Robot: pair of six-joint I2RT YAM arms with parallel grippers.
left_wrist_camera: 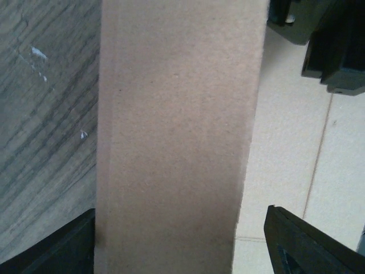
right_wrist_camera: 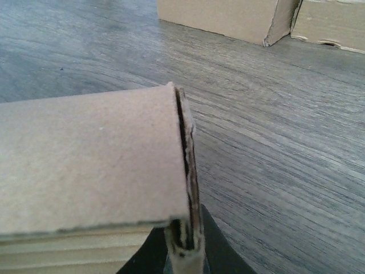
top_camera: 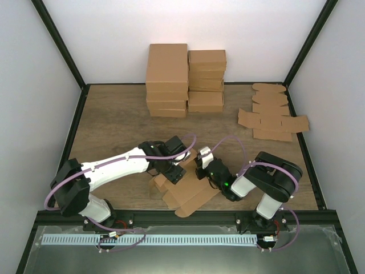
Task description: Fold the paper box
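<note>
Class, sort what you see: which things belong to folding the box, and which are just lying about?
In use:
brown die-cut cardboard box blank
black left gripper, open around a flap
black right gripper, pinching an edge

Lying about:
stacked ready-made brown cardboard cartons
spare flat brown cardboard blanks

Here's the left arm (top_camera: pixel 114 165): one long glossy white link capped by chunky black joint housings, a lilac cable (top_camera: pixel 48 200) looping off its shoulder. Over to the right arm (top_camera: pixel 276 174), same livery, with a fat rounded black shoulder, a short white link and a second lilac cable (top_camera: pixel 231 137) curving above it. A small green light (top_camera: pixel 227 184) glows on its black wrist. At the tabletop's near edge sit black base mounts (top_camera: pixel 105 220) with thin red wires (top_camera: pixel 117 224). The left gripper (left_wrist_camera: pixel 179 245) shows matte black, angular fingers (left_wrist_camera: pixel 302 245); the right gripper (right_wrist_camera: pixel 185 251) is black too.
</note>
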